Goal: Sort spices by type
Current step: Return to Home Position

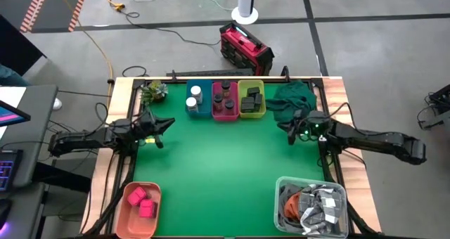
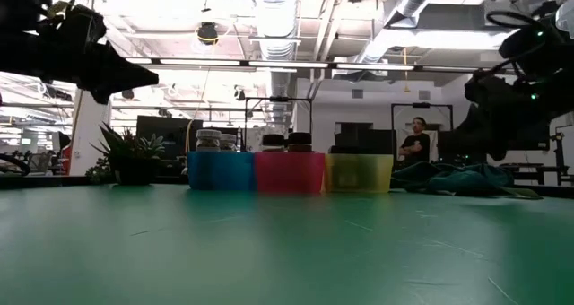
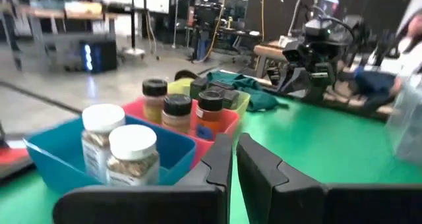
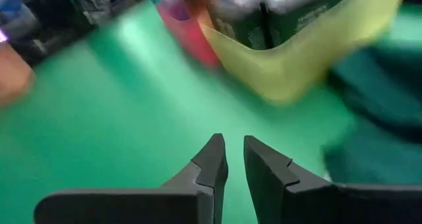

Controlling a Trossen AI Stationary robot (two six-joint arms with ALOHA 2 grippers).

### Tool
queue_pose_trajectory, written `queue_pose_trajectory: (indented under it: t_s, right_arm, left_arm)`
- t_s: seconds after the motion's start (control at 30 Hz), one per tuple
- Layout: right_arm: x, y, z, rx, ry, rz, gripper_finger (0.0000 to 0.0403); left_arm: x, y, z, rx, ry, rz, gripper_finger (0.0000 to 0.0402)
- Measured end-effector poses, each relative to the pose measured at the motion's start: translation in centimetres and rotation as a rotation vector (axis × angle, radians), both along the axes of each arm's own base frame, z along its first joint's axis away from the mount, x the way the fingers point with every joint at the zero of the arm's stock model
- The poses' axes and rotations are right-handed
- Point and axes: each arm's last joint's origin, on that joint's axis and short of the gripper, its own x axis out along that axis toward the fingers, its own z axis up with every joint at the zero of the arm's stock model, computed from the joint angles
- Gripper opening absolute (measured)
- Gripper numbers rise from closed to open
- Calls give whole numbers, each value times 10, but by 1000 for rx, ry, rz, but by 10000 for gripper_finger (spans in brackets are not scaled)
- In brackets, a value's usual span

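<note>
Two white-capped clear jars (image 1: 193, 98) (image 3: 119, 148) stand in a blue bin. Dark-capped little jars (image 1: 225, 95) (image 3: 178, 105) stand in the pink bin beside it. Black cube-like boxes (image 1: 251, 98) fill the yellow bin (image 4: 297, 59). Two bright pink blocks (image 1: 143, 200) lie in a salmon tray at the near left corner. My left gripper (image 1: 167, 124) (image 3: 234, 151) hovers near the table's left side, shut and empty, pointing toward the bins. My right gripper (image 1: 290, 131) (image 4: 234, 148) hovers above the mat in front of the yellow bin, partly closed and empty.
The dark green cloth (image 1: 292, 98) lies bunched at the far right, next to the yellow bin. A clear tub of grey packets with orange cord (image 1: 313, 207) sits at the near right corner. A small plant (image 1: 153, 91) stands far left. The green mat (image 1: 218, 162) lies open in the middle.
</note>
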Motion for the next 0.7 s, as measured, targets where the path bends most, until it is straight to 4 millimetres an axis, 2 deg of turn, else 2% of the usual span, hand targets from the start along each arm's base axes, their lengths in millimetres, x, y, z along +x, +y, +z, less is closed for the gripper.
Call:
queue_pose_trajectory:
  t_s: [0.17,0.7]
  right_arm:
    - [0,-1,-3,-9,64,-10,84]
    - [0,-1,-3,-8,71,-7,84]
  left_arm:
    - [0,0,1,86,32,-1,16]
    - [0,0,0,58,18,0,16]
